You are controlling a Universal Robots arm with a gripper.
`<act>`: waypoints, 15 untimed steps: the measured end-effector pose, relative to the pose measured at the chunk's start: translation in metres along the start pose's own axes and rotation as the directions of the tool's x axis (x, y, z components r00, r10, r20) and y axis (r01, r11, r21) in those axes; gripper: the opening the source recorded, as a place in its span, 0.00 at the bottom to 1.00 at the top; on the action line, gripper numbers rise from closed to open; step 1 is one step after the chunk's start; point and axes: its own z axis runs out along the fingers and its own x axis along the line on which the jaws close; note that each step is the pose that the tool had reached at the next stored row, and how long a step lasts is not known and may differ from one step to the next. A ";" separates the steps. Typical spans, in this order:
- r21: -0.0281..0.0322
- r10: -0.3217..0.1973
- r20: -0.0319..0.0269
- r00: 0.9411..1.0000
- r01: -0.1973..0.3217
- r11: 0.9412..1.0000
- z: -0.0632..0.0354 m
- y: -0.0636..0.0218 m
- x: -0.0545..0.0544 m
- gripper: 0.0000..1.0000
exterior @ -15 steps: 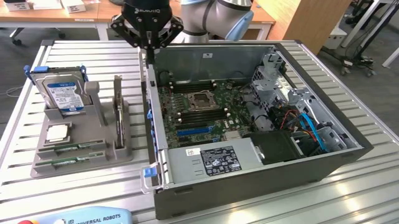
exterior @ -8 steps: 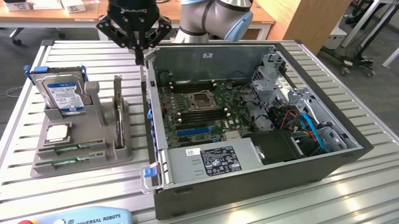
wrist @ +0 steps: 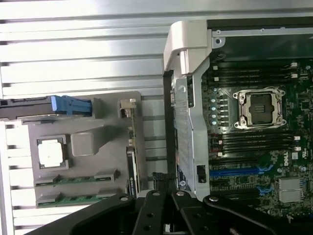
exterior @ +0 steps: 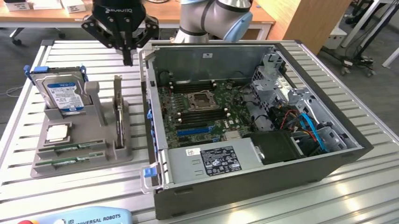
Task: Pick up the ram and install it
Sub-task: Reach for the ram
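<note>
The fingers [exterior: 128, 55] were pressed together with nothing between them, and hung in the upper left of the exterior view over the far end of the grey holder [exterior: 93, 164] on the desk [exterior: 18, 154]. An expansion card [exterior: 117, 116] stood on edge in that holder's slot, just below the fingers and beside the open computer case [exterior: 249, 186]. The danger looked plain. Closed like that, a descent would have jabbed the board's top edge instead of straddling it. The case wall [exterior: 149, 100] sat close enough to clip, and the hard drive [exterior: 62, 95] stood near too.
</note>
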 end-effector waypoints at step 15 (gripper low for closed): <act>0.000 0.000 0.000 1.000 0.000 1.000 -0.0003 -0.0040 0.051 0.10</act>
